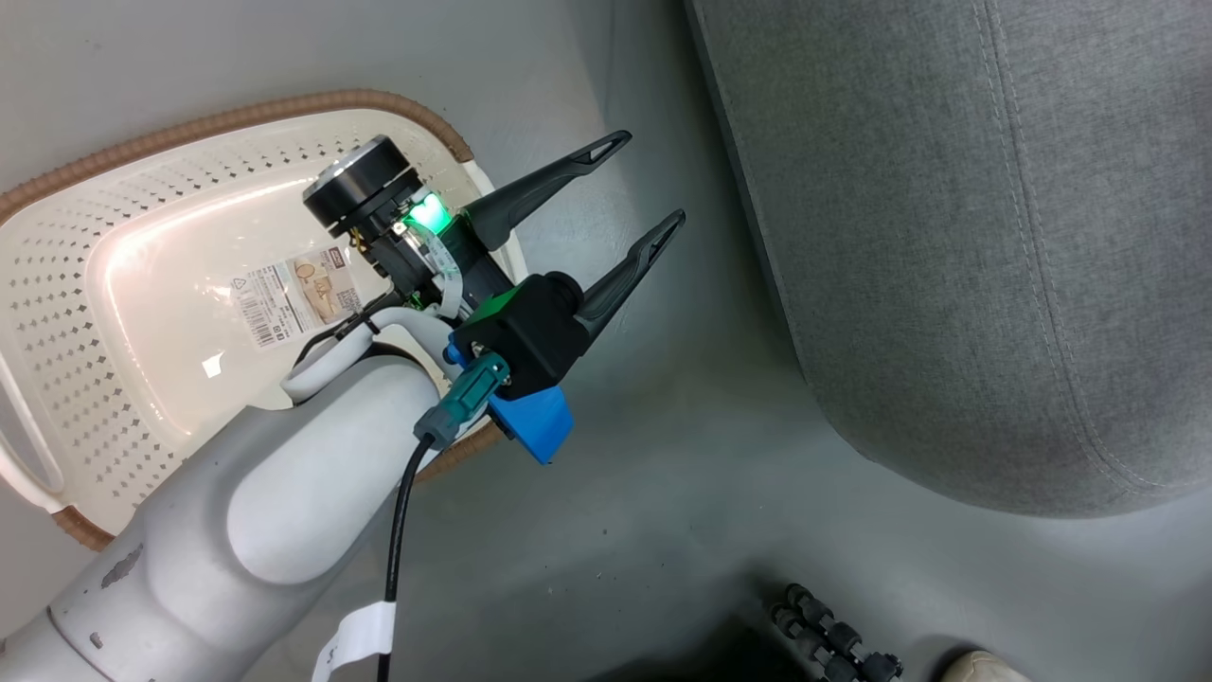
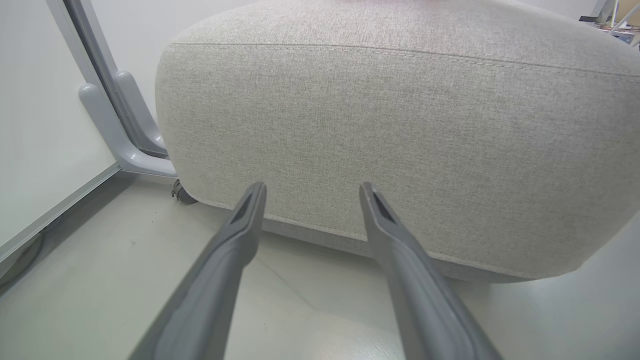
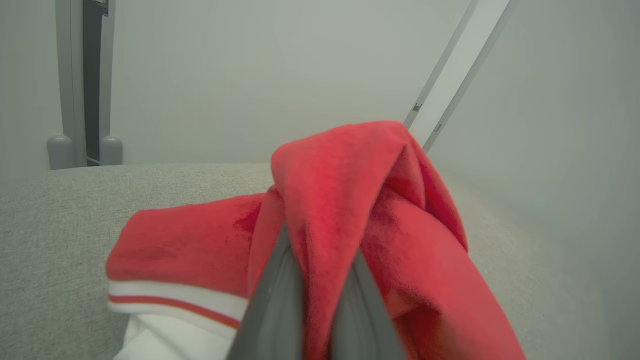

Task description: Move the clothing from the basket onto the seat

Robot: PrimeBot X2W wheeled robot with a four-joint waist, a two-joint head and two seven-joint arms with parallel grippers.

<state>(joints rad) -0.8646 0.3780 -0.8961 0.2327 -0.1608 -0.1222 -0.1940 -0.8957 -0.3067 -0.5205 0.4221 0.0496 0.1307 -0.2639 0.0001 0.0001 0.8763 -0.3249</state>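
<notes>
Right wrist view puts the right pincer [image 3: 320, 245] pressed together on a fold of bright red soft fabric clothing [image 3: 350, 175]. The fabric bunches up over both fingertips and drapes down onto the large grey woven-fabric seat [image 3: 50, 225]. More red cloth with white stripe trim [image 3: 175, 245] lies on the cushion just beside it; I cannot tell whether it is a separate garment.

The likely trouble is snagging. With the fabric humped over the finger ends, opening the jaws may not free it, and a pull-back could drag the piece toward the cushion's edge or off it. A lift clear before retreating would guard against that.

The right arm reaches over the seat, its fingers running low along the top. In the head view the left pincer [image 1: 649, 180] stands spread wide, holding nothing. It hangs over the grey floor [image 1: 663, 493] between the oval cream-white perforated plastic basket [image 1: 57, 284] and the seat's side. Its pale forearm crosses the basket, whose stickered bottom lies bare. If swung toward the seat, it could bump the upholstery.
</notes>
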